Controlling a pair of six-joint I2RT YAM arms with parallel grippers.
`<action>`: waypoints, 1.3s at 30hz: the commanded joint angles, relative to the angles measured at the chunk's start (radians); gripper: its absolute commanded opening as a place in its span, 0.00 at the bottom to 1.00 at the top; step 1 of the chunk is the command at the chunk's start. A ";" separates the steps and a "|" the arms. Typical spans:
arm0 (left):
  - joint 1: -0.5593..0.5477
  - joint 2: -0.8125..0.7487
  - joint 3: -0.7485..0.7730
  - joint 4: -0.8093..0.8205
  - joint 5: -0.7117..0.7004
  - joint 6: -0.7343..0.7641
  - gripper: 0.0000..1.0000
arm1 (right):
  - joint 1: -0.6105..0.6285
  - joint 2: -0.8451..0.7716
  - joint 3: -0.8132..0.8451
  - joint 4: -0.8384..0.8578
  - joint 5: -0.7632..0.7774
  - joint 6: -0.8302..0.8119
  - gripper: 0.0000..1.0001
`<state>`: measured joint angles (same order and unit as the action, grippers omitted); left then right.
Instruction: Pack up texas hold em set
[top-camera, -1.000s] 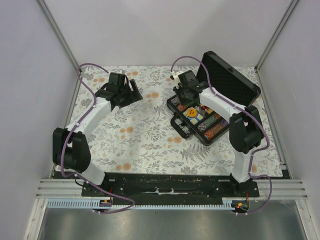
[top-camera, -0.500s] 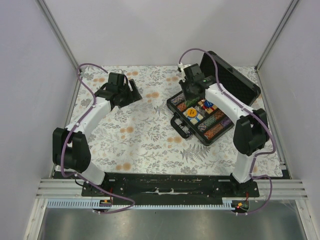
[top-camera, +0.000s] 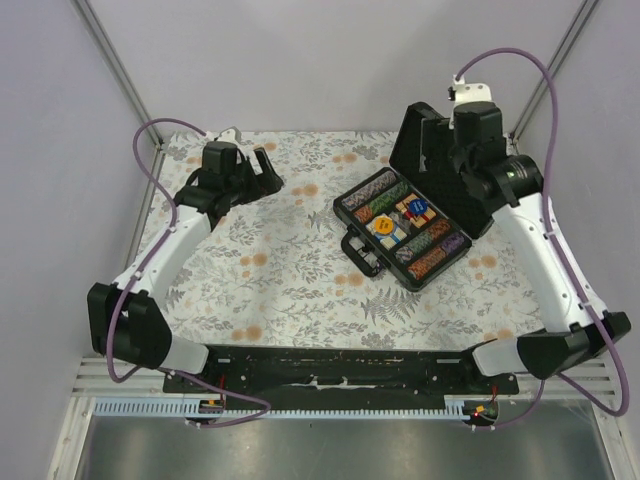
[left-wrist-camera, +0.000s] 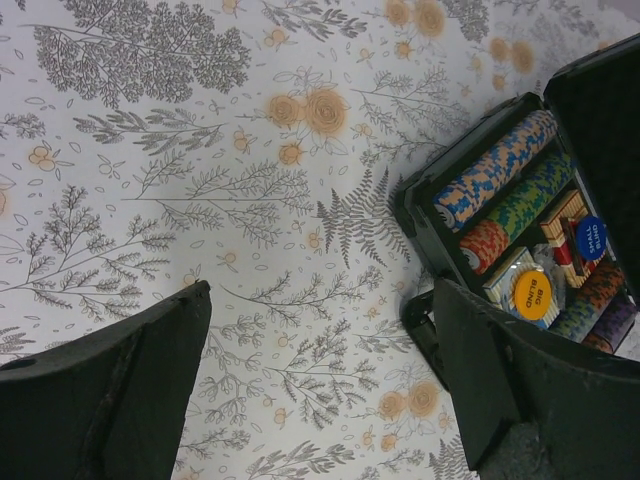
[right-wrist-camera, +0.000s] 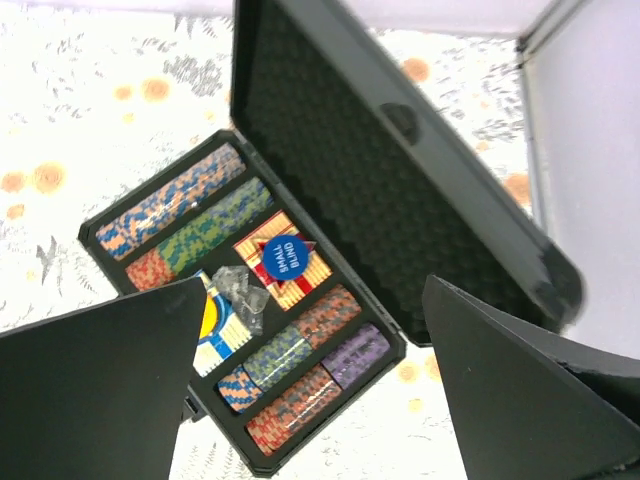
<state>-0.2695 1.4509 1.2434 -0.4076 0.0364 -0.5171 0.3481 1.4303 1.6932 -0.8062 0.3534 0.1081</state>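
One blue disc (right-wrist-camera: 281, 262) reads "SMALL BLIND", yellow disc (left-wrist-camera: 532, 292) "BIG BLIND".

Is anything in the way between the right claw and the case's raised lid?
Nothing visible does. The right gripper hangs open close to the lid, with clear air between them in its wrist view.

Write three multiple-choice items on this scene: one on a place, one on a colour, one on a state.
1. The case stands on which part of the table: A) right half B) left half C) near edge.
2. The SMALL BLIND disc is: A) yellow B) blue C) red.
3. The lid is: A) shut B) detached C) raised open.
Answers: 1 A, it sits right of centre in the top view; 2 B, blue in the right wrist view; 3 C, its foam lining shows.
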 joint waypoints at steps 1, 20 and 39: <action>0.004 -0.075 -0.035 0.073 0.008 0.058 0.97 | -0.021 -0.073 0.043 -0.034 0.153 -0.041 0.98; 0.004 -0.012 0.036 0.076 0.137 0.075 0.90 | -0.239 0.159 0.008 0.153 0.062 -0.335 0.92; 0.003 0.009 0.011 0.056 0.086 0.048 0.84 | -0.121 0.150 -0.098 0.039 0.018 -0.255 0.63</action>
<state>-0.2695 1.4628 1.2522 -0.3595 0.1452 -0.4767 0.1474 1.6314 1.6707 -0.7074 0.3527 -0.1928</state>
